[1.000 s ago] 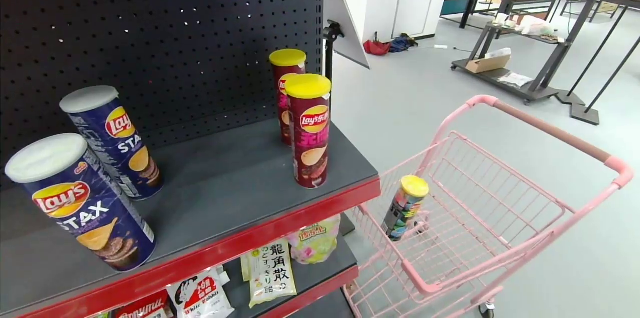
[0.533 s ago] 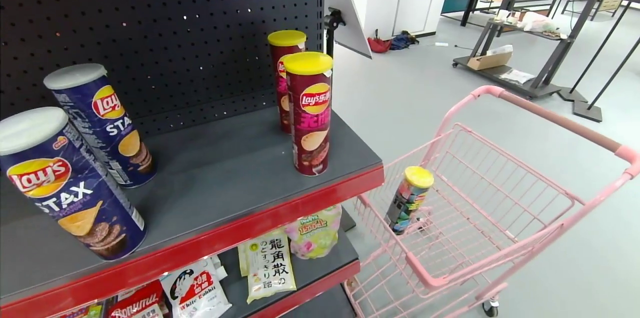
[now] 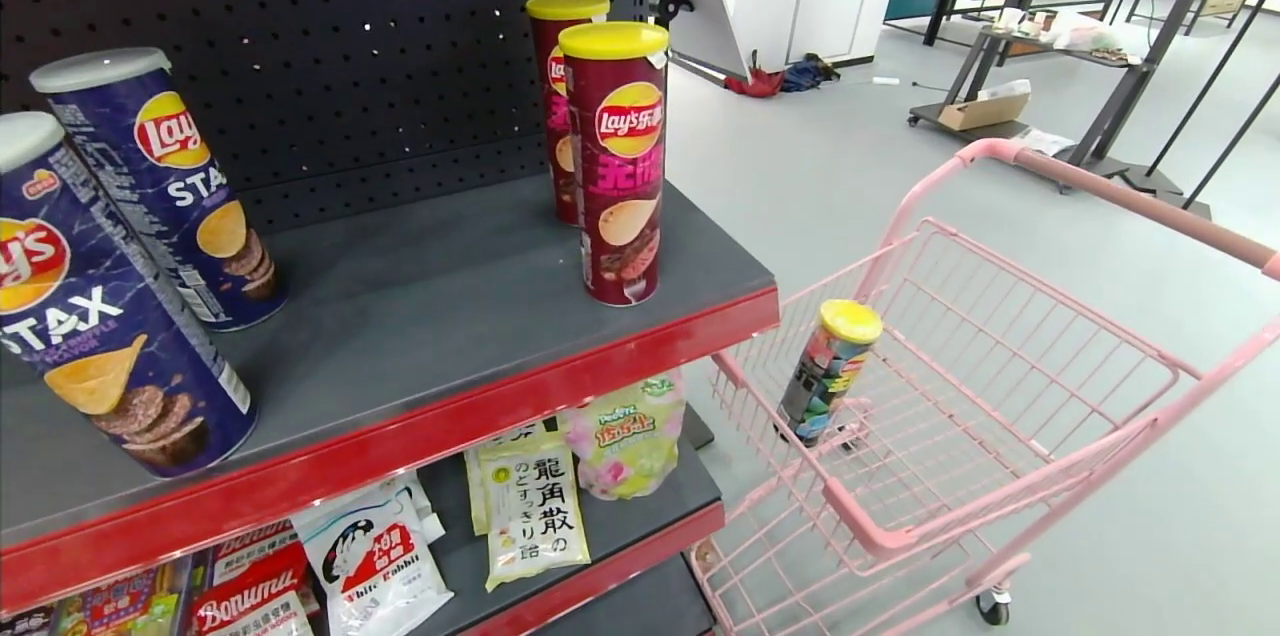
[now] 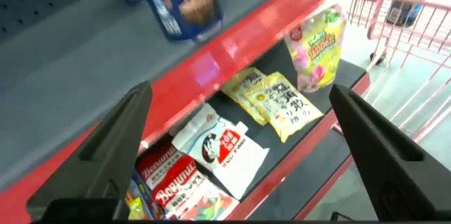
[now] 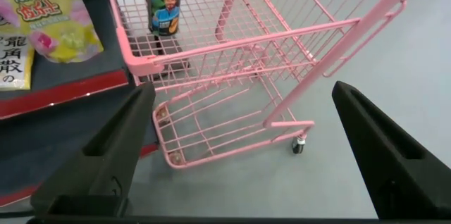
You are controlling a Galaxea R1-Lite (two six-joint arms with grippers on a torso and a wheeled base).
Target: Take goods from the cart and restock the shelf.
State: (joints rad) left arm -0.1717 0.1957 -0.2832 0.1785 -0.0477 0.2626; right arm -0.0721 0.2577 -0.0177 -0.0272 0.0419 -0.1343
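Cart (image 3: 1100, 190) parked just beside the right end of the shelf (image 3: 420, 296), one can still in it.
The yellow-lidded can (image 3: 828, 371) stands tilted in the cart's basket, at the corner nearest the shelf. On the grey shelf board two maroon cans (image 3: 620, 166) stand upright, one behind the other, near the right end. Two blue cans (image 3: 170, 186) stand well apart from them on the left. Snack bags (image 3: 525, 516) lie on the lower shelf under the red edge. The left tool (image 4: 239, 90) hangs in front of that lower shelf, fingers spread wide and holding nothing. The right tool (image 5: 243, 86) hangs in front of the cart, short of it, likewise spread and empty.
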